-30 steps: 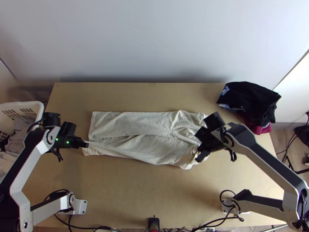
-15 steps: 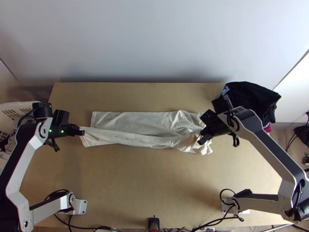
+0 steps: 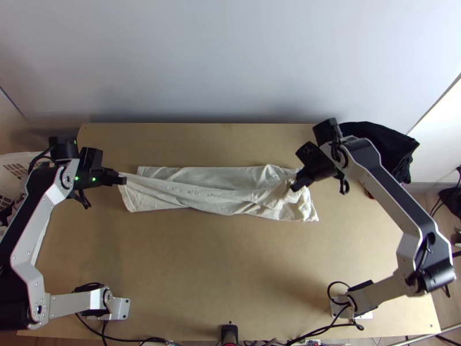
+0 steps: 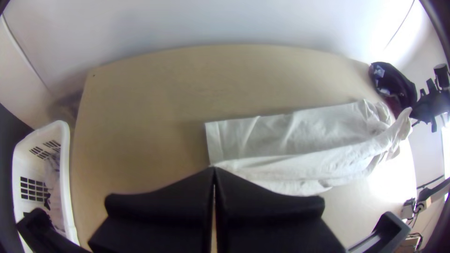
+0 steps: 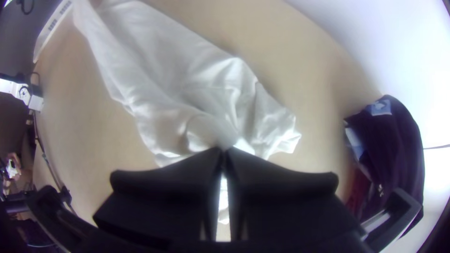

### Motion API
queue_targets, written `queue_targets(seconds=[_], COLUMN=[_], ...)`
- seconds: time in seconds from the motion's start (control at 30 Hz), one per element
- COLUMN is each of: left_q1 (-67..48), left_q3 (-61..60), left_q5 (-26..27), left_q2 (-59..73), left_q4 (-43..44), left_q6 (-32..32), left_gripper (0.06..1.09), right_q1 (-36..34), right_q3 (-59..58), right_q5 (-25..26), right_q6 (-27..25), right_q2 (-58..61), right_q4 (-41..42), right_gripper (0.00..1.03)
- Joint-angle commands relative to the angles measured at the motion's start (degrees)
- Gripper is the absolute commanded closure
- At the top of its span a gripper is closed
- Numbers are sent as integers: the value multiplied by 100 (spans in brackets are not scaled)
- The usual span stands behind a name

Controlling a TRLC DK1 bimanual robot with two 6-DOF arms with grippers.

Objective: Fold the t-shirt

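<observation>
The left tool [image 3: 122,180] and right tool [image 3: 296,186] hold the cream t-shirt [image 3: 213,196] stretched across the wooden table [image 3: 201,271].

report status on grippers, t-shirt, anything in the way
Left gripper shut on t-shirt, left end; right gripper shut on right end. T-shirt a long strip, part stretched between them. Dark clothes pile off at far right.

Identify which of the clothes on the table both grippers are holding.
The cream t-shirt: the left gripper is shut on one end, the right gripper on cloth near the other. The dark clothes, heaped at far right, are in neither.
</observation>
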Motion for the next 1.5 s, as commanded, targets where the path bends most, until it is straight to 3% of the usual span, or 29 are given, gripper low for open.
queue_targets(seconds=[0.0, 0.6, 1.47], left_q1=[-9, -53, -370], left_q3=[317, 678, 1759], left_q5=[-32, -172, -427], left_q2=[450, 1302, 2700], left_q4=[170, 521, 679], left_q6=[-31, -84, -119], left_gripper=[105, 105, 105], right_q1=[-180, -417, -716], right_q3=[712, 2382, 2390], right_q5=[6, 94, 208], right_q6=[-31, -110, -198], right_q2=[670, 2138, 2920], right_q4=[4, -14, -67], right_gripper=[100, 100, 100])
